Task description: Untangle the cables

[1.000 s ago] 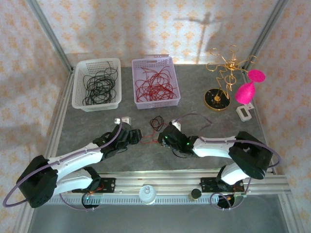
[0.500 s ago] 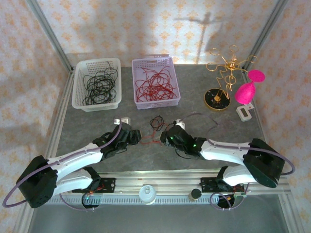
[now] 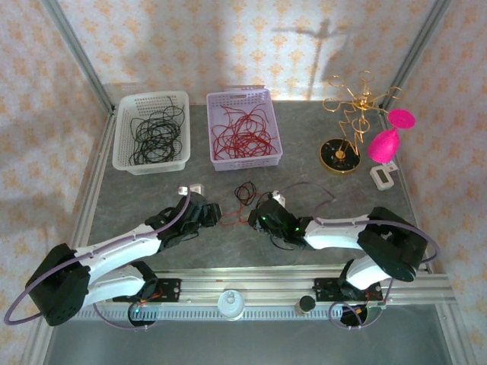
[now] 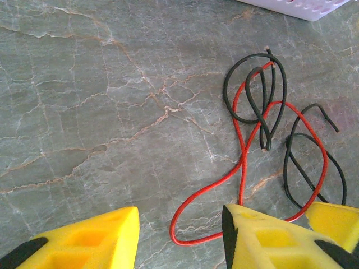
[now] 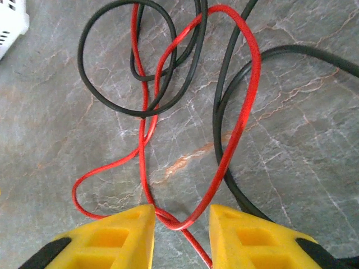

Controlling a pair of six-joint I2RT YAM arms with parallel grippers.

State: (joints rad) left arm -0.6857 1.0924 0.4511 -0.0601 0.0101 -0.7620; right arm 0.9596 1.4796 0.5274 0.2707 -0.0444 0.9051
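A small tangle of one red and two black cables (image 3: 243, 196) lies on the grey table between my two grippers. In the left wrist view the red cable (image 4: 242, 162) winds through the black cables (image 4: 255, 89), and its near loop lies between my left gripper's (image 4: 180, 224) yellow fingers (image 4: 84, 241), which stand wide apart and open. In the right wrist view the red cable (image 5: 247, 95) crosses itself in the gap of my right gripper (image 5: 182, 216), brushing the left finger (image 5: 112, 241); the jaws are open, not pinching it. Black cable (image 5: 112, 103) loops lie beyond. From above, left gripper (image 3: 217, 215) and right gripper (image 3: 259, 215) face each other.
A white basket (image 3: 123, 152) with black cables and a lilac basket (image 3: 243, 163) with red cables stand at the back. A gold wire ornament (image 3: 351, 122), a pink object (image 3: 386, 141) and a small white box (image 3: 383, 176) stand at the right. A metal rail (image 3: 259, 283) runs along the front edge.
The right arm's elbow swung out to the right and came back; its gripper stayed at the tangle. The left arm has not moved.
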